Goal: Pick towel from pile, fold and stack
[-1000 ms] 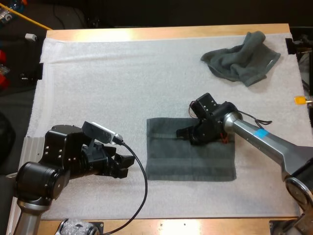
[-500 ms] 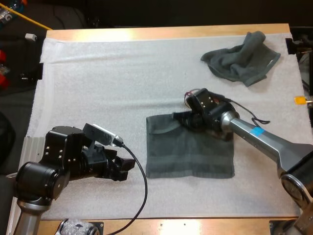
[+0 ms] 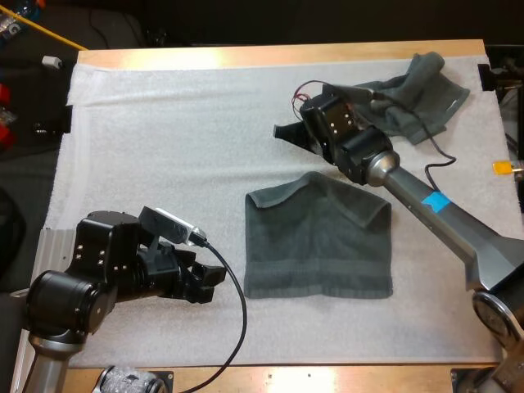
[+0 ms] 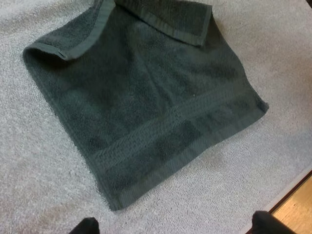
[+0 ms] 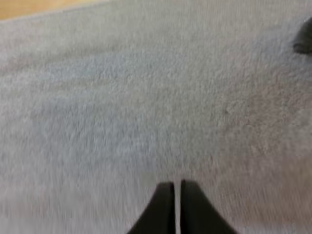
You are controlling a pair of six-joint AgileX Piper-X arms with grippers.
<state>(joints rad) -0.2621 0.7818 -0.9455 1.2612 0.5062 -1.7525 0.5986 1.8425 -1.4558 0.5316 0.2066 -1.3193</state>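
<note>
A dark grey-green folded towel (image 3: 319,241) lies in the middle of the white mat, its far edge rumpled and partly turned over. Seen from the left wrist, the towel (image 4: 146,97) has a woven band near its close edge. A crumpled towel (image 3: 409,98) sits at the far right corner. My right gripper (image 3: 286,131) hovers over bare mat beyond the folded towel, left of the crumpled one, its fingers shut (image 5: 176,195) on nothing. My left gripper (image 3: 209,278) is held high just left of the folded towel, open (image 4: 175,226), fingertips wide apart and clear of the cloth.
The white mat (image 3: 164,147) covers most of the wooden table (image 3: 270,56), with broad bare room at left and far centre. The right arm's link (image 3: 442,221) slants over the mat to the right of the folded towel.
My right gripper left the folded towel and moved up toward the far side. The towel's far edge was dragged up and dropped rumpled. The left arm stayed put.
</note>
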